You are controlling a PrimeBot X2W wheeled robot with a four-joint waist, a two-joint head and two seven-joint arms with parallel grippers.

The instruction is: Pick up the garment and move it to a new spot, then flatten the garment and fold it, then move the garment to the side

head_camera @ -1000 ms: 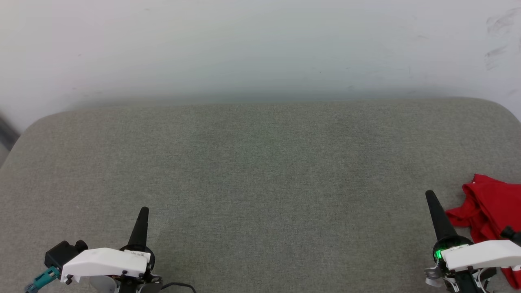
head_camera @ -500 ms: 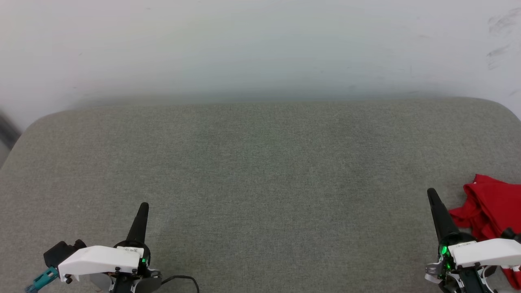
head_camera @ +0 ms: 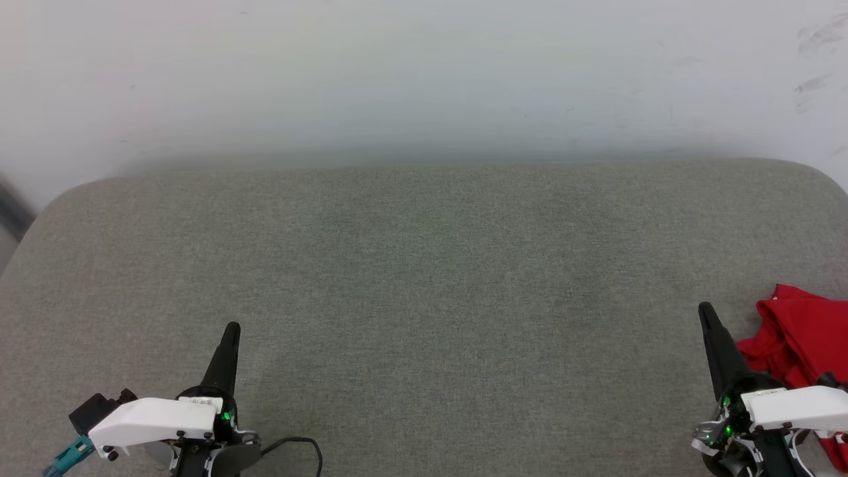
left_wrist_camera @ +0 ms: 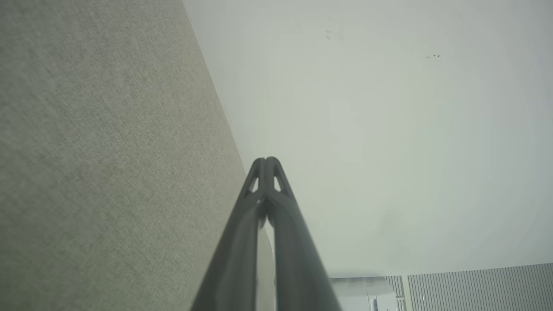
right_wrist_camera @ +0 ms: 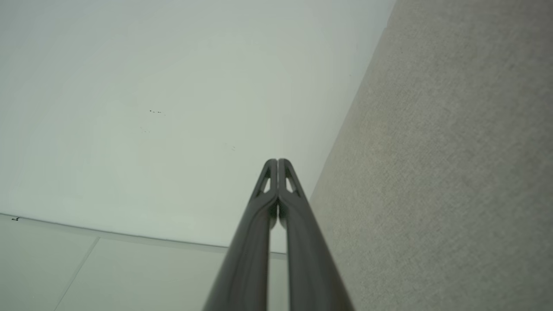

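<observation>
the red shirt (head_camera: 805, 334) lies crumpled just beside the right gripper (head_camera: 706, 313). both it and the left gripper (head_camera: 231, 329) have fingers pressed together, holding nothing.

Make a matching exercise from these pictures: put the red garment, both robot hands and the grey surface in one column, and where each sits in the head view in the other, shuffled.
Things:
1. crumpled red cloth garment
2. left hand, two long dark fingers
3. right hand, two long dark fingers
4. grey woven fabric surface

Places:
A. lower left, fingers shut
B. runs up to the pale wall
C. right edge, bunched up
D. lower right, fingers shut, just left of the garment

Pairs: 1-C, 2-A, 3-D, 4-B.
</observation>
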